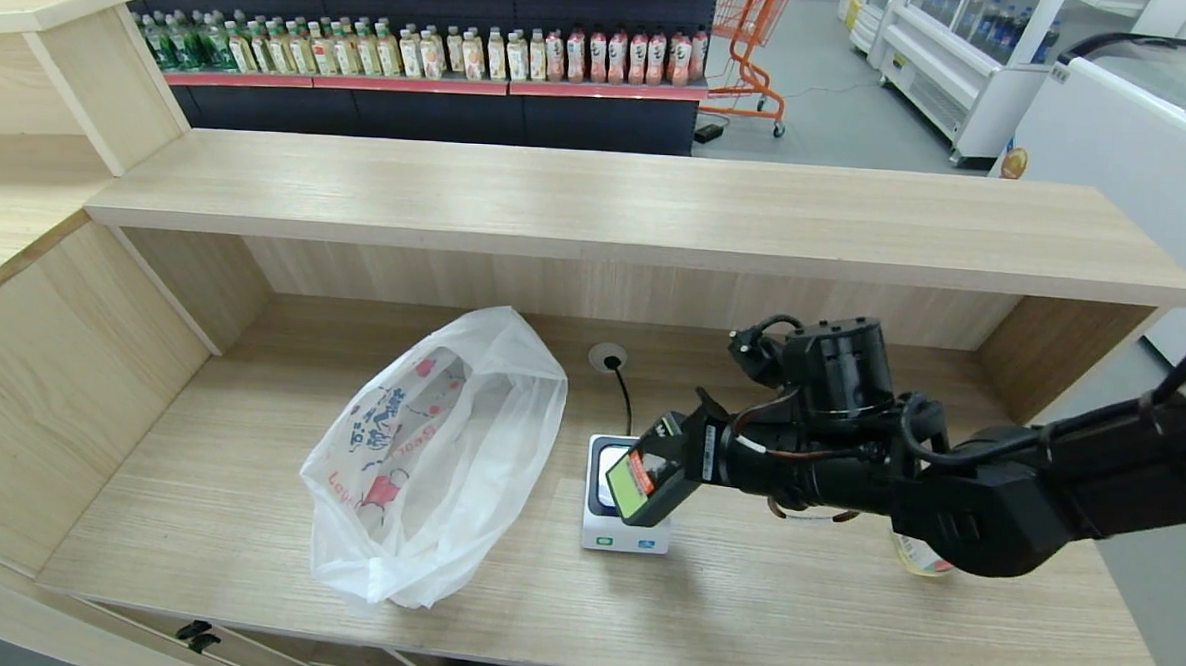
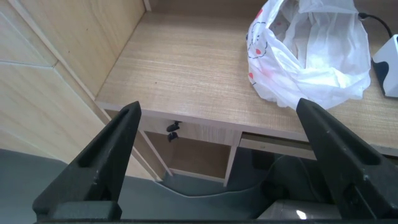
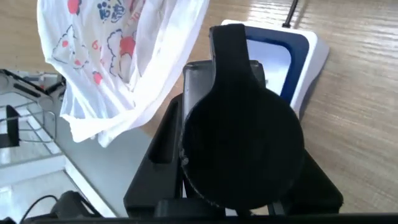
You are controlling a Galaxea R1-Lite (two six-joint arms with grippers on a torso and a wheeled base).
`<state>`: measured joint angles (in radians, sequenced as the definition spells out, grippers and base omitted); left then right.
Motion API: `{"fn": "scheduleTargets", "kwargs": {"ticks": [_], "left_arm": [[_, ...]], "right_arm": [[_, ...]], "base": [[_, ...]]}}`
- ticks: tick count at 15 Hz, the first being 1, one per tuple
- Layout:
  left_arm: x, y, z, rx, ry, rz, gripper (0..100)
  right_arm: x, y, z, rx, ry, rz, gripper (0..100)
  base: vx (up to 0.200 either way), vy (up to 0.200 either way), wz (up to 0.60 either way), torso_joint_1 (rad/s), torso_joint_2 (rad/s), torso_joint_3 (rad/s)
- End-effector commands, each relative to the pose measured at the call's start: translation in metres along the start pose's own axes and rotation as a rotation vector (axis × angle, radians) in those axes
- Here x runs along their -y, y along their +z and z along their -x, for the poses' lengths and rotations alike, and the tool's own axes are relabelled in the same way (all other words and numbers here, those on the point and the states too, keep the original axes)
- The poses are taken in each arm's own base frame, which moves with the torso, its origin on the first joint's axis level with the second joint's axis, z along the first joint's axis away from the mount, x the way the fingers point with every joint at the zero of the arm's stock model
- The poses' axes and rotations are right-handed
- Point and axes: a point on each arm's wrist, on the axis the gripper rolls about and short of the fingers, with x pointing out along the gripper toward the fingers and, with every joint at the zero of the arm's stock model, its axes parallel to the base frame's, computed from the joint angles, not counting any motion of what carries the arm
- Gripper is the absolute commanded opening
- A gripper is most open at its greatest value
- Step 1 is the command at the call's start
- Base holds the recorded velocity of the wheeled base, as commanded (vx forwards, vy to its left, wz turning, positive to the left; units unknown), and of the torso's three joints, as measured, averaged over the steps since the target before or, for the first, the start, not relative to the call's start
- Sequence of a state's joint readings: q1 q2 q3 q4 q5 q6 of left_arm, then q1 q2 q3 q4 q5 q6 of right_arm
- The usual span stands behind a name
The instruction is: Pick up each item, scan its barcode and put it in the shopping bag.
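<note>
Green-labelled pack point(image 1: 630, 483) pinched in right pincer point(image 1: 665, 466), tilted just over white barcode scanner point(image 1: 626, 537) on bench point(image 1: 791, 622). Beside scanner, white shopping bag point(image 1: 438, 446), lying open. Bottle point(image 1: 918, 557) partly hidden under right arm. Left pincer point(image 2: 217, 111) spread wide, off bench's near edge.

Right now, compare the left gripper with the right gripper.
The left gripper is open and empty; the right gripper is shut on a small green-labelled item. The left hangs off the near edge of the counter, by the shopping bag; the right is over the scanner. Both are black.
</note>
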<state>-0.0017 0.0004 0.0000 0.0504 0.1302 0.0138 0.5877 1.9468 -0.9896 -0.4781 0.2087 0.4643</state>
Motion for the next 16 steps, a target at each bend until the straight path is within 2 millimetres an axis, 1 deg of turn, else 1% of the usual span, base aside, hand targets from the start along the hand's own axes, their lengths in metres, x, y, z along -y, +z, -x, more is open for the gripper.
{"fn": "scheduleTargets", "kwargs": {"ticks": [1, 3, 6, 10, 12, 13, 14, 15, 16], "left_arm": [[0.000, 0.000, 0.000, 0.000, 0.000, 0.000, 100], [0.000, 0.000, 0.000, 0.000, 0.000, 0.000, 100], [0.000, 0.000, 0.000, 0.000, 0.000, 0.000, 100], [0.000, 0.000, 0.000, 0.000, 0.000, 0.000, 100], [0.000, 0.000, 0.000, 0.000, 0.000, 0.000, 100], [0.000, 0.000, 0.000, 0.000, 0.000, 0.000, 100], [0.000, 0.000, 0.000, 0.000, 0.000, 0.000, 100], [0.000, 0.000, 0.000, 0.000, 0.000, 0.000, 100], [0.000, 0.000, 0.000, 0.000, 0.000, 0.000, 100]], "right_arm": [[0.003, -0.007, -0.022, -0.032, -0.002, 0.024, 0], [0.002, -0.005, -0.026, -0.027, 0.004, 0.082, 0], [0.006, -0.008, -0.034, -0.041, -0.004, 0.145, 0], [0.007, -0.010, -0.036, -0.046, -0.008, 0.154, 0], [0.004, -0.006, -0.034, -0.019, 0.008, 0.159, 0], [-0.004, 0.005, -0.027, 0.043, 0.043, 0.146, 0], [-0.016, 0.018, -0.011, 0.106, 0.097, 0.135, 0], [-0.021, 0.030, 0.005, 0.156, 0.116, 0.148, 0], [-0.021, 0.043, 0.024, 0.213, 0.102, 0.164, 0]], "base": [[0.000, 0.000, 0.00, 0.000, 0.00, 0.000], [0.000, 0.000, 0.00, 0.000, 0.00, 0.000], [0.000, 0.000, 0.00, 0.000, 0.00, 0.000], [0.000, 0.000, 0.00, 0.000, 0.00, 0.000], [0.000, 0.000, 0.00, 0.000, 0.00, 0.000], [0.000, 0.000, 0.00, 0.000, 0.00, 0.000], [0.000, 0.000, 0.00, 0.000, 0.00, 0.000], [0.000, 0.000, 0.00, 0.000, 0.00, 0.000], [0.000, 0.000, 0.00, 0.000, 0.00, 0.000]]}}
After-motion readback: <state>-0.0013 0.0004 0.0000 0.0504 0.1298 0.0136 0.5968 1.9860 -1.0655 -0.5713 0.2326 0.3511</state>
